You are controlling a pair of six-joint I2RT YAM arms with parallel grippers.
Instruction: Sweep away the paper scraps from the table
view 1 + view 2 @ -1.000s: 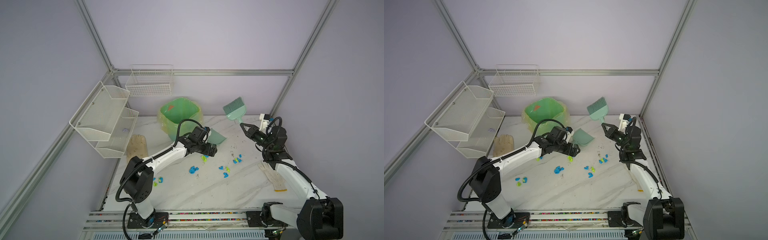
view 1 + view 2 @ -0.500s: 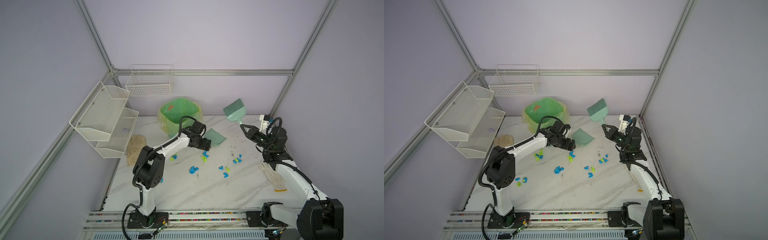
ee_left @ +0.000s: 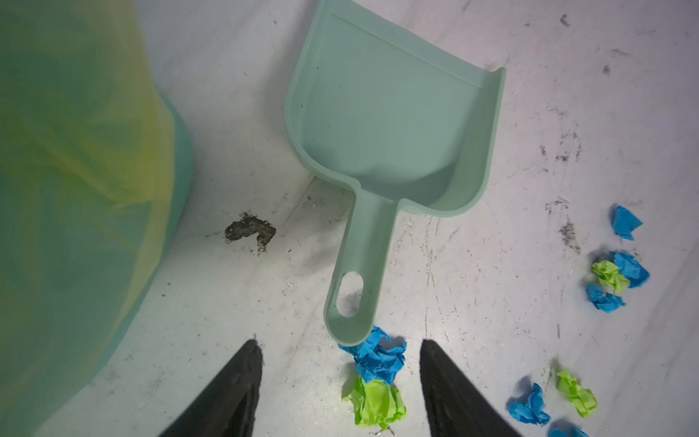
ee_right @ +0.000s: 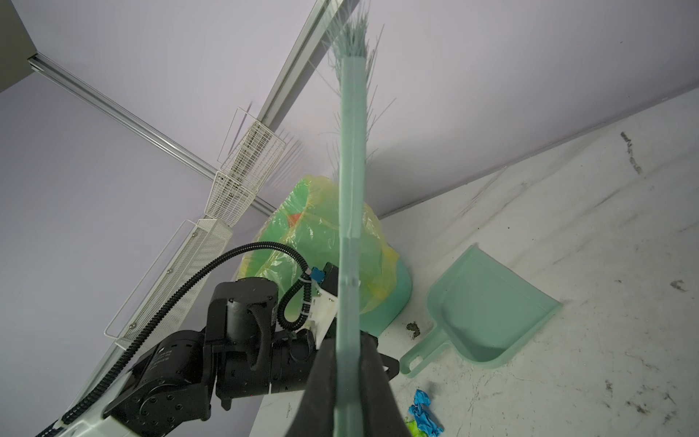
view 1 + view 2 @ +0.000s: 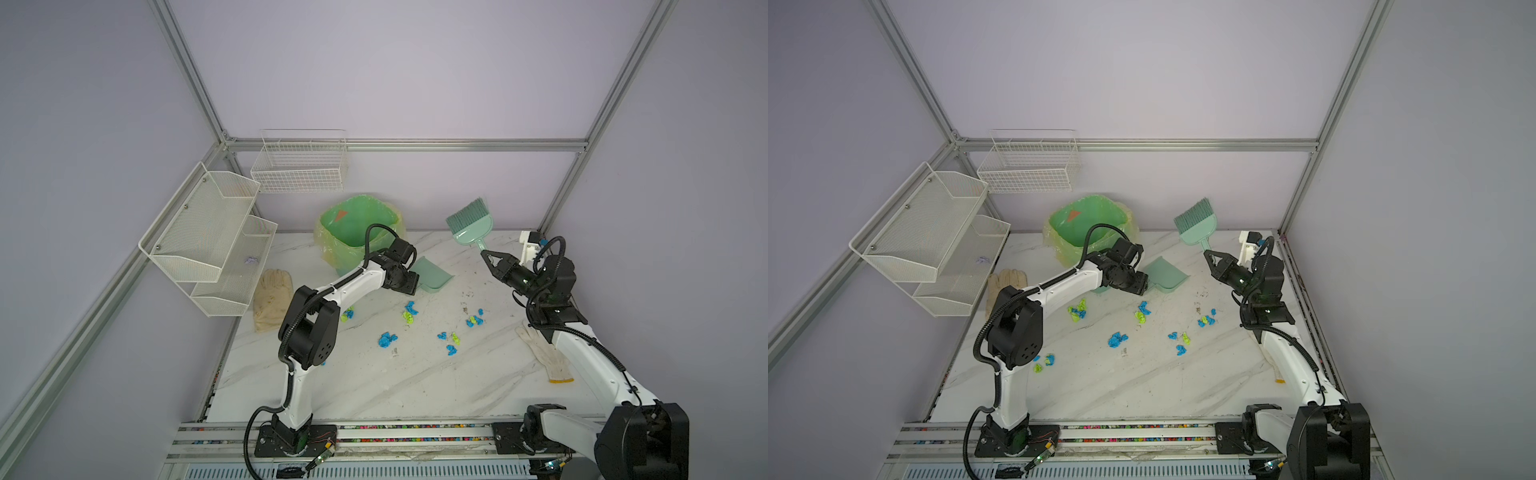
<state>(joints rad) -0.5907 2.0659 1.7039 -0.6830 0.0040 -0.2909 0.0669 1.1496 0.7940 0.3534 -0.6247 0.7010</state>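
Mint brush (image 5: 471, 226) handle end hidden inside the clamped right hand (image 5: 487, 255).

Soft, even overhead light, moderately bright, no hard glare. Both top views sharp; walls (image 5: 83, 124) darken toward the corners. Short soft shadows beside paper scraps (image 3: 380, 365) on the table (image 3: 472, 302). Left wrist view: bin bag (image 3: 75, 151) blurred up close. Right wrist view: brush (image 4: 351, 189) near the lens is soft, wire basket (image 4: 251, 147) clear.

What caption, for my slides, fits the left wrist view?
Left gripper, jaws open, lined up on the mint dustpan's handle; paper scraps litter the table.
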